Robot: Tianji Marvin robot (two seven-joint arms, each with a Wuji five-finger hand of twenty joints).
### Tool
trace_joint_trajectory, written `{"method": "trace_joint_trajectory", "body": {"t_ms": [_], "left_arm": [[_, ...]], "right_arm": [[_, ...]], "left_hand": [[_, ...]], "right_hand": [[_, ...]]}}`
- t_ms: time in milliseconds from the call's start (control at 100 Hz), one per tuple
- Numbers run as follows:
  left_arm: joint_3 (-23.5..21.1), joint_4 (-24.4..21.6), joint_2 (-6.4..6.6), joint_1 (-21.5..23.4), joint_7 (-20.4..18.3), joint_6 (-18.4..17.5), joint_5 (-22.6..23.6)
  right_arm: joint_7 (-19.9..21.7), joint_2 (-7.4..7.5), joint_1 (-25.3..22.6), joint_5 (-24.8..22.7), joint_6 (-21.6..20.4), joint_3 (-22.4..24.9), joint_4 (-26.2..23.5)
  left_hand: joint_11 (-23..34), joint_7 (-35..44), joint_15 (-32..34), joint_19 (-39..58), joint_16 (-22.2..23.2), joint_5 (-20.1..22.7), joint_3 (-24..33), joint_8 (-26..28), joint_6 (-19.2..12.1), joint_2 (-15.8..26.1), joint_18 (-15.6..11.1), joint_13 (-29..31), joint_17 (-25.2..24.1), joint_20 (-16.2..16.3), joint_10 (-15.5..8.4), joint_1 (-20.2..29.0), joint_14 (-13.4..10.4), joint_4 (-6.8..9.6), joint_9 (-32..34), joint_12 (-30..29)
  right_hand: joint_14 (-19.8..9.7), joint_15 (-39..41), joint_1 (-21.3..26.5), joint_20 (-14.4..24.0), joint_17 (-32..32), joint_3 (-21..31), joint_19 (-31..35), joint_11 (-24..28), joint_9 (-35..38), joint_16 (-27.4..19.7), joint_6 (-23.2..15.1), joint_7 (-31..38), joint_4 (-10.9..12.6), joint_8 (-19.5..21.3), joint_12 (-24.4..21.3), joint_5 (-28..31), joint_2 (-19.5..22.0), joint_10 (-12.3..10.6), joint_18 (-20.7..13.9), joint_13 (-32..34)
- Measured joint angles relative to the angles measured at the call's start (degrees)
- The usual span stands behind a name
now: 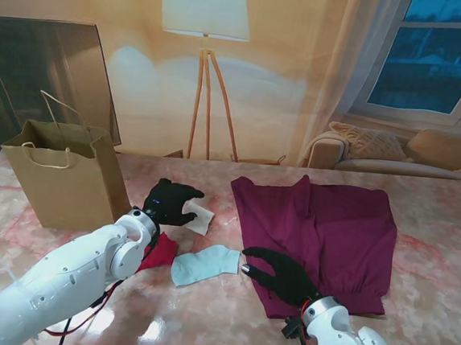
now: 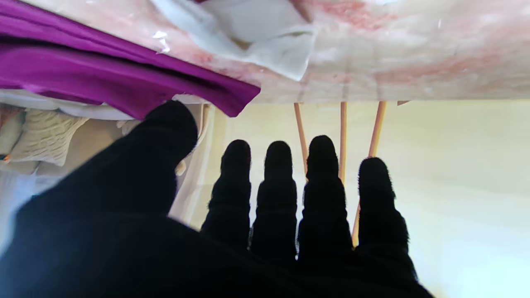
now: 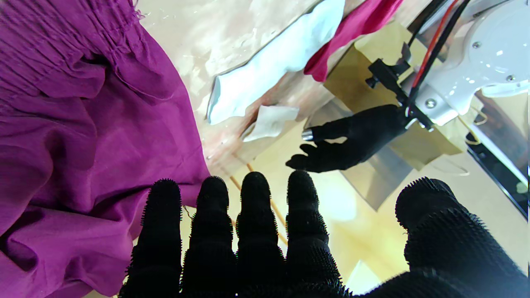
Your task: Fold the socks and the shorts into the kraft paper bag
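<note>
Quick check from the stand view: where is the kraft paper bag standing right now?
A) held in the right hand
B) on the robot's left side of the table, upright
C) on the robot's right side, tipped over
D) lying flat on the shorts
B: the kraft paper bag stands upright and open at the table's left, apart from the shorts.

Marble table (image 1: 440, 263) w/ bag (image 1: 64, 178) far left, shorts (image 1: 326, 229) right; white (image 1: 200, 218), blue (image 1: 205, 265), red (image 1: 159, 254) socks between.

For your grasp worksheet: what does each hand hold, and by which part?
Nothing: the black-gloved left hand and right hand are both open, fingers spread.
</note>
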Motion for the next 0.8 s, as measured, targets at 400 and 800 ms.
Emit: {"method": "trace_joint_trajectory", "body": {"t_ms": [400, 800], "left_arm": [[8.39, 12.54, -5.21, -6.79, -3.86, 0.72, -9.47], [14.25, 19.25, -8.18, -10.28, -4.74, 0.62, -11.03]], "right_arm": [[0.25, 0.01, -0.11, 0.3, -0.03, 0.1, 0.0], [0.91, 0.04, -0.2, 0.98, 0.06, 0.26, -0.04]], "left_hand": [[0.02, -3.53, 0.06, 2.32, -1.3, -6.19, 0.7, -3.59, 2.04, 0.09, 0.59, -2.0, 0.51, -1.65, 0.07, 4.32, -0.11, 0.0, -8.94, -4.96], [13.84, -5.37, 10.37, 2.5, 11.48, -8.04, 3.62, -5.01, 4.96, -2.74, 1.24, 0.14, -0.19, -1.65, 0.08, 4.22, -0.08, 0.0, 1.07, 13.97]], "right_hand": [[0.0, 0.0, 0.0, 0.02, 0.0, 0.0, 0.58, 0.0, 0.0, 0.01, 0.0, 0.0, 0.0, 0.0, 0.0, 0.0, 0.0, 0.01, 0.05, 0.0], [0.0, 0.0, 0.0, 0.55, 0.02, 0.0, 0.81, 0.0, 0.0, 0.01, 0.0, 0.0, 0.0, 0.0, 0.0, 0.0, 0.0, 0.01, 0.71, 0.0]]}}
